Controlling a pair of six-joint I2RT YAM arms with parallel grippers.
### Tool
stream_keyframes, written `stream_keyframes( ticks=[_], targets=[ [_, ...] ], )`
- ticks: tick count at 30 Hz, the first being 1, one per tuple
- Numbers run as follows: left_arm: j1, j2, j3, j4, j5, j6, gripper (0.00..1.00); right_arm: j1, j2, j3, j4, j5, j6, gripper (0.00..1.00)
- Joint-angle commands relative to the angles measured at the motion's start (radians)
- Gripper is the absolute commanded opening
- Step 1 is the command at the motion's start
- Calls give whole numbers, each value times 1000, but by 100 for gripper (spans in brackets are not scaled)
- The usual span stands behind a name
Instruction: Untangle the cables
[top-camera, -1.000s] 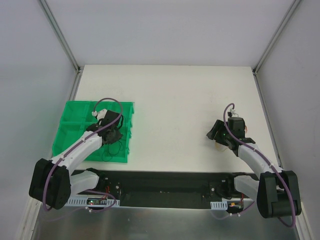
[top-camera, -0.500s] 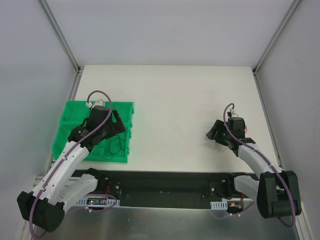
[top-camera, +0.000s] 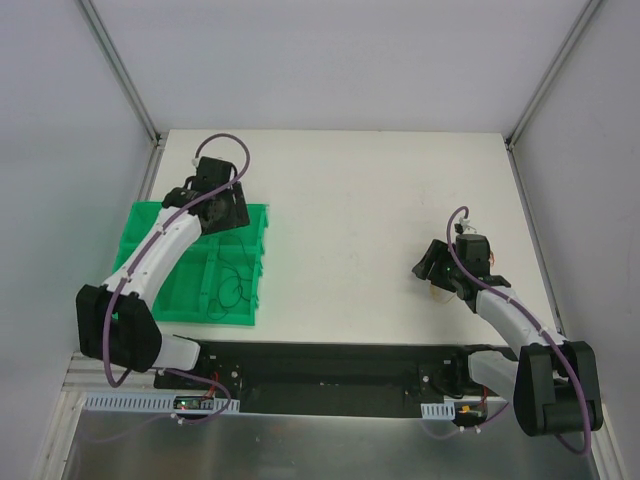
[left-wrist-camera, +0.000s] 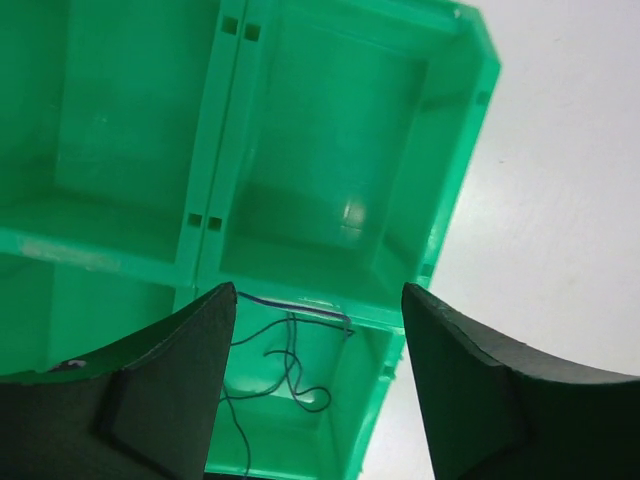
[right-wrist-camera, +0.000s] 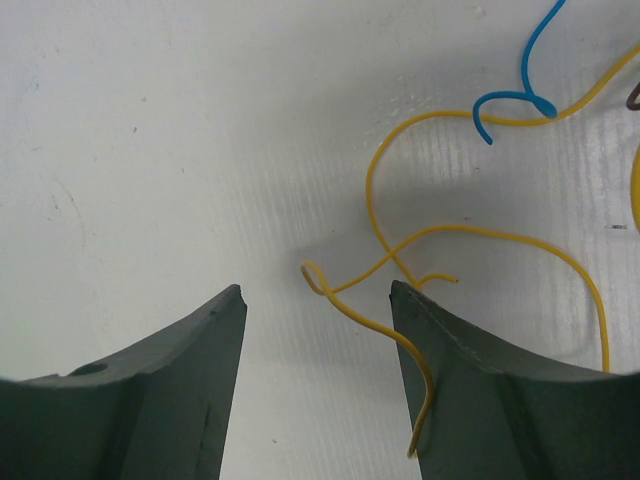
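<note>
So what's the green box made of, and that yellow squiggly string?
The green box looks like hard, shiny moulded plastic: light glints off its smooth walls. The yellow string is probably thin wire in a smooth plastic coat; it holds its kinks and curls.

L arm (top-camera: 165, 245): base at lower left of top view. Links run up & slightly right at long reach. Wrist sits upper left of frame. L gripper (top-camera: 224, 205) hangs at arm end, pointing down. In L wrist view, L gripper (left-wrist-camera: 318, 300) has jaws wide apart; dark fingers (left-wrist-camera: 170, 390) occupy bottom left & bottom right of frame.

R arm (top-camera: 505, 312): base at lower right of top view. Links bend up & left at short reach. Wrist sits mid-right of frame. R gripper (top-camera: 430, 268) points left & down. In R wrist view, R gripper (right-wrist-camera: 317, 290) has jaws wide apart; fingers (right-wrist-camera: 140, 400) sit along bottom edge.
</note>
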Motion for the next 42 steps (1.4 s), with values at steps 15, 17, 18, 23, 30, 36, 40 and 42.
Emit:
stream_keyframes(
  ticks=[15, 17, 18, 23, 30, 36, 40, 42],
  targets=[
    [-1, -53, -149, -25, 3, 6, 6, -3, 1, 23, 22, -14, -16, 63],
    [-1, -109, -198, -25, 6, -25, 1, -1, 3, 23, 23, -16, -16, 63],
    [-1, -127, -214, -25, 15, -30, 0, -3, 3, 23, 25, -16, -16, 63],
    [-1, -179, -306, -20, 94, -66, 0, -3, 14, 27, 26, -20, -16, 63],
    [-1, -172, -376, 1, 143, -79, 0, -1, 6, 23, 25, -17, -17, 63],
    [-1, -279, -340, -7, 187, -18, 33, -3, 3, 23, 23, -17, -16, 63],
    [0, -362, -294, -45, 116, -4, 71, -3, 1, 21, 23, -19, -16, 63],
    [2, -380, -266, -82, 54, -14, 82, -3, 1, 21, 25, -19, -16, 63]
  ],
)
